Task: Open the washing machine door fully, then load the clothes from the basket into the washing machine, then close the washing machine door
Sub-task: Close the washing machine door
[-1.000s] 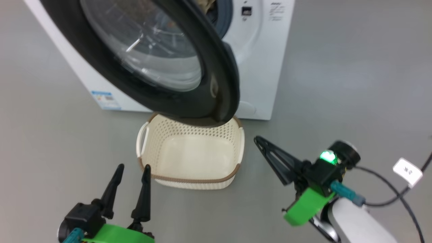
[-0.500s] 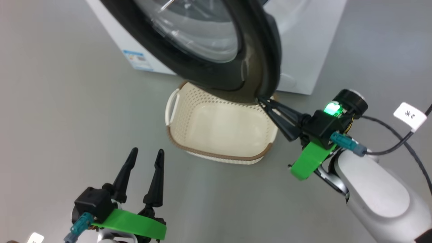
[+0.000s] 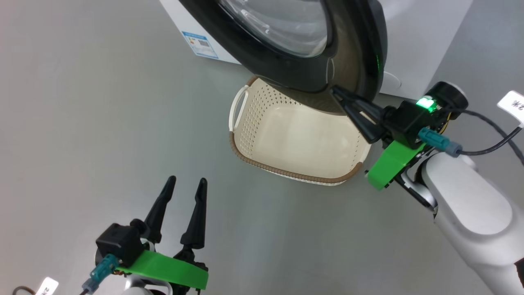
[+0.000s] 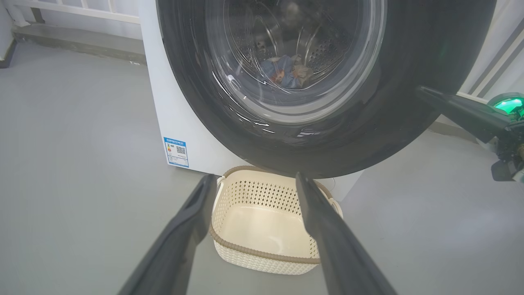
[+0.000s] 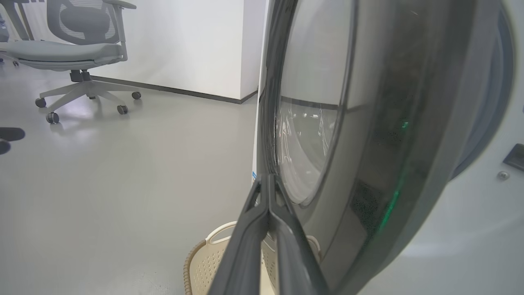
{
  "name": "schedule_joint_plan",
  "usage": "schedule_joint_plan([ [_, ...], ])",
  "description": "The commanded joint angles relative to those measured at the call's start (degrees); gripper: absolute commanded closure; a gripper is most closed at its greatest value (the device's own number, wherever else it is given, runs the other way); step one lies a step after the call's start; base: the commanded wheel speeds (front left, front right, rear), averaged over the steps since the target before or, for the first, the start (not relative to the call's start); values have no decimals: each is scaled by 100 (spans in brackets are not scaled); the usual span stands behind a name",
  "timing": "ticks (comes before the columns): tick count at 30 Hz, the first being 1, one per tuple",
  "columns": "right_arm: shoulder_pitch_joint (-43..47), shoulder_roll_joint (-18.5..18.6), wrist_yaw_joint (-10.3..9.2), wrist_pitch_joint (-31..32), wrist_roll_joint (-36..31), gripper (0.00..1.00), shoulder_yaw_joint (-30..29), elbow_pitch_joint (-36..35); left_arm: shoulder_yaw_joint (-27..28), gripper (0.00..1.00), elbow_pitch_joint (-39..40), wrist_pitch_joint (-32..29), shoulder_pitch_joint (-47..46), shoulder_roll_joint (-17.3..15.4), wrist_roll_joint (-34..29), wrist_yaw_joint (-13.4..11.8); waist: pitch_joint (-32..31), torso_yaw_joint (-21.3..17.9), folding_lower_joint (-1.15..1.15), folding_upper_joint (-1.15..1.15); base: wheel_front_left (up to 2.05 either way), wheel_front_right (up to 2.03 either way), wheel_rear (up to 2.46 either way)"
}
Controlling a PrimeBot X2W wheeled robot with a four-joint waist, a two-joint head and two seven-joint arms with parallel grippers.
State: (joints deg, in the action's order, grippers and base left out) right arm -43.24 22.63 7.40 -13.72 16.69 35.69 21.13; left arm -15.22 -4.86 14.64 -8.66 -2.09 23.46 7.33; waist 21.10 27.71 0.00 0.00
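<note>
Door (image 3: 278, 67) judged stiff, slick: best pushed at rim edge w/ R gripper (image 3: 333, 88), closed, empty. L gripper (image 3: 187, 179) spread wide, empty.

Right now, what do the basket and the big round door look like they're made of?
The basket looks like matte cream plastic: moulded walls with neat holes, brown woven-look rim. The washing machine door seems glossy black plastic around clear glass, perhaps: shiny reflections, see-through middle.

Head camera downward, wrist cameras low; basket (image 3: 307, 139) in all
</note>
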Motion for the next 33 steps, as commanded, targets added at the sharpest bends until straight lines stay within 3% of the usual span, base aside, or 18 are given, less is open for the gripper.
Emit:
schedule_joint_plan([
  [1,-20,-55,9,-50,8,100,1,-94,153,0,126,36,-153,-79,35,15,58,54,0,0,0,0,0],
  [18,-547,-241,9,66,-579,100,-1175,434,3,0,232,36,-356,-79,191,15,472,126,0,0,0,0,0],
  [33,-1889,131,9,458,-1046,100,-1408,803,-207,0,276,36,-635,-79,523,-24,1035,338,0,0,0,0,0],
])
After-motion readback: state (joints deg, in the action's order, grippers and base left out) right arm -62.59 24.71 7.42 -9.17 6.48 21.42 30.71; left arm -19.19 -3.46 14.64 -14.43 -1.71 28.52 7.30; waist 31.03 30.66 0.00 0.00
